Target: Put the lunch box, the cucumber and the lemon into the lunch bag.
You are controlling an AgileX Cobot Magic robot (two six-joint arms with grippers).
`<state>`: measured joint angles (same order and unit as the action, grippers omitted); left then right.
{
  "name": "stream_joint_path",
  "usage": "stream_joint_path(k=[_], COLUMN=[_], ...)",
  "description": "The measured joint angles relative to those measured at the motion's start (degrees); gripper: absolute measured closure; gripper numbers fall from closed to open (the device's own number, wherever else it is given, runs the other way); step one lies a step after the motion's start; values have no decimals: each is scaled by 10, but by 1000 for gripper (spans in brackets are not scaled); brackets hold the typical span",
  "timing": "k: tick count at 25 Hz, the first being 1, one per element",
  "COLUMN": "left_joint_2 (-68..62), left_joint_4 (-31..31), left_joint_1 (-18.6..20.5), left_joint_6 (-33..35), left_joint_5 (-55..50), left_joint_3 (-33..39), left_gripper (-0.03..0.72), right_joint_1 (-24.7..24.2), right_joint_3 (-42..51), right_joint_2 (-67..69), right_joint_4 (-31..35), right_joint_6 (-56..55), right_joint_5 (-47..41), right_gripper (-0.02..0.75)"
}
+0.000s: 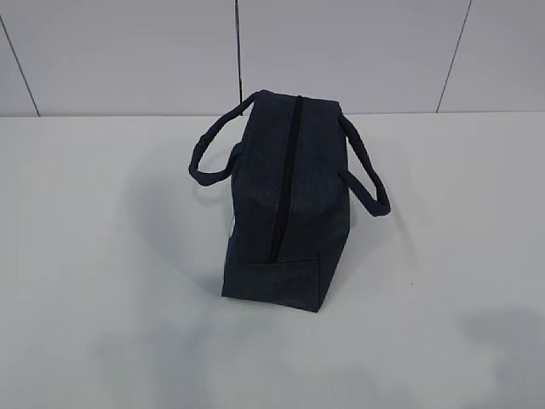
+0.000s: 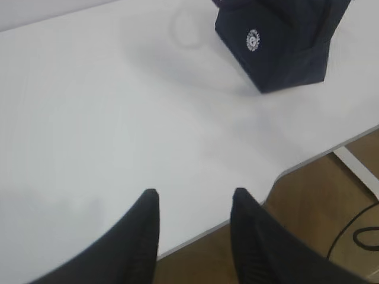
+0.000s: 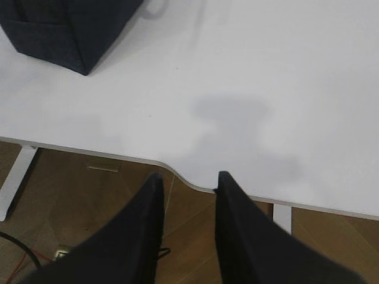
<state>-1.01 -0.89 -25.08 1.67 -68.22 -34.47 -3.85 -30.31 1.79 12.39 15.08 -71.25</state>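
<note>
- Nearest the exterior camera lies a bare stretch of white table (image 1: pixel 102 324), marked only by soft grey shadows.
- Behind it, at the table's middle, stands the lunch bag (image 1: pixel 285 209), dark navy, upright, with one loop handle drooping to each side. Its top zipper (image 1: pixel 285 170) looks closed along its whole length.
- The lunch box, cucumber and lemon appear in no view; they may already be inside, though nothing shows that.
- The left gripper (image 2: pixel 194 204) hangs over the table's near edge, jaws apart and holding nothing. The bag, showing its round white logo (image 2: pixel 253 40), sits well away from it.
- The right gripper (image 3: pixel 188 188) hangs over the same edge on the other side, jaws apart and empty, with the bag's corner far off.
- Judged from this, packing looks finished. If so, both arms would do best to stay clear of the handles, so the bag does not tip.
</note>
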Motion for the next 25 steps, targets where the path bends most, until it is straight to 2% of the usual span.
stream_joint_path(k=[10, 25], left_joint_2=[0, 3], left_joint_4=[9, 9], left_joint_1=[0, 1], left_joint_6=[-9, -11], left_joint_5=[40, 48], left_joint_3=[46, 48], left_gripper=[419, 445], right_joint_1=[0, 0], right_joint_3=[18, 18], right_joint_2=[-14, -26], right_joint_4=[-21, -24], right_joint_6=[-16, -17], right_joint_5=[44, 46], right_gripper=[500, 500])
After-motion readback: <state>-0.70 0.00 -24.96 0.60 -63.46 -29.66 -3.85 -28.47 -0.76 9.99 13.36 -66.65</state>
